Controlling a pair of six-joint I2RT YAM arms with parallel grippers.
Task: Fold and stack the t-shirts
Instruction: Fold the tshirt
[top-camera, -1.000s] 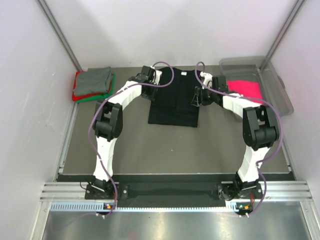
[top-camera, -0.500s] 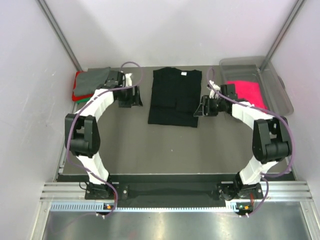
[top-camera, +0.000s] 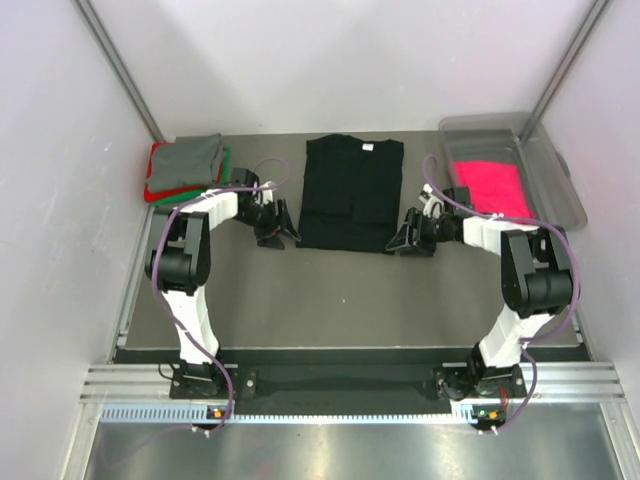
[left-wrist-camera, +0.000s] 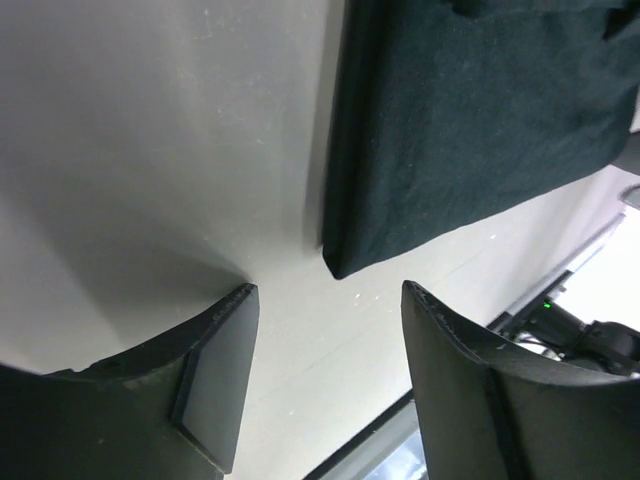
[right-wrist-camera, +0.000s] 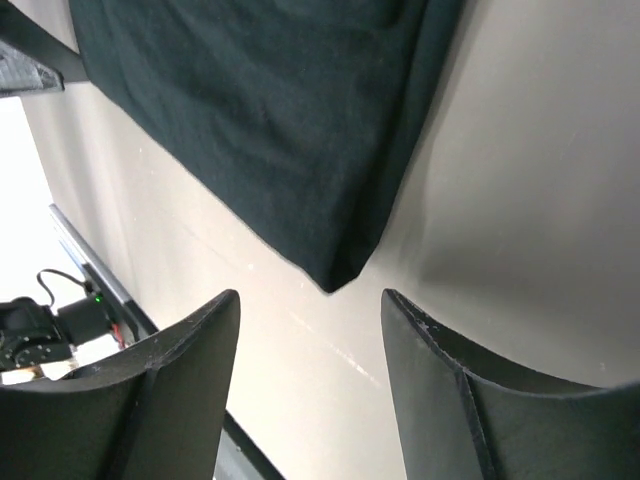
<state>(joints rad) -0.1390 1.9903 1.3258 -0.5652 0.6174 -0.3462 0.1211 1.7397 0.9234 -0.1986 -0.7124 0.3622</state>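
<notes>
now left tool (top-camera: 278, 232), right tool (top-camera: 404, 241) reached tee (top-camera: 350, 190) corners.

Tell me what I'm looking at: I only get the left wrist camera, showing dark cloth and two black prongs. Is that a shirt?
Observer: Yes, a black t-shirt, folded into a long rectangle, with its white neck label at the far end.
Operator: Is the other arm near it?
Observer: The right gripper sits open at the shirt's opposite near corner.
Operator: Any other clothes around?
Observer: A hot-pink t-shirt lies in a clear bin at the far right.
</notes>
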